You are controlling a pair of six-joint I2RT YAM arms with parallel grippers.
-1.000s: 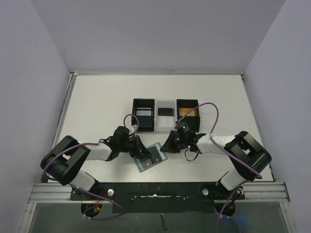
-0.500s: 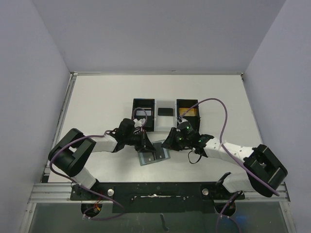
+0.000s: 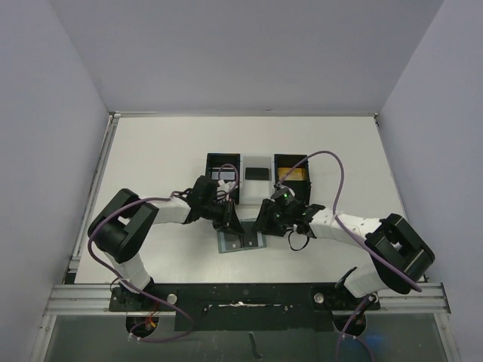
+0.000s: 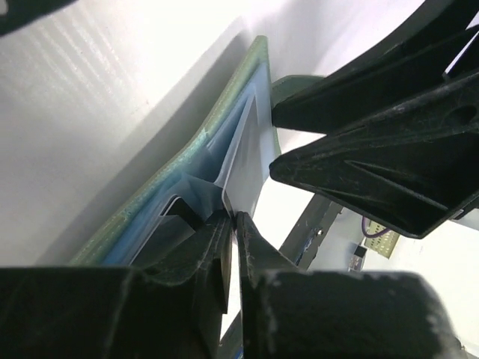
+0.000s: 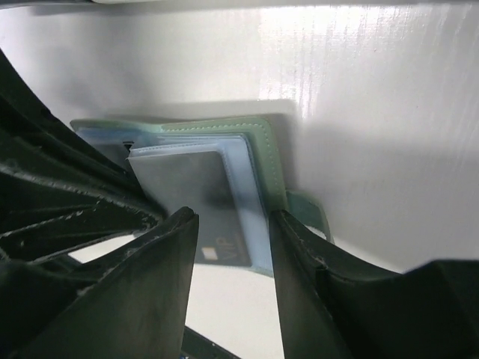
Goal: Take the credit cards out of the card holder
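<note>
Card holder (image 3: 243,243) is laid open on the table (image 3: 151,166), toward its near edge. The left gripper (image 4: 236,218) is clamped together on a pale leaf (image 4: 247,161) at its inner pocket; the right gripper (image 5: 233,217) is spread apart over a grey card (image 5: 196,196) in its pocket. Farther back, a black card (image 3: 257,173) and a gold-orange card (image 3: 290,175) are seen at the black boxes (image 3: 209,181).

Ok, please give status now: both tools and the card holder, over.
Left tool shut on pale sheet of card holder. Right tool open over it. Dark card inside pocket. Nothing blocking.
</note>
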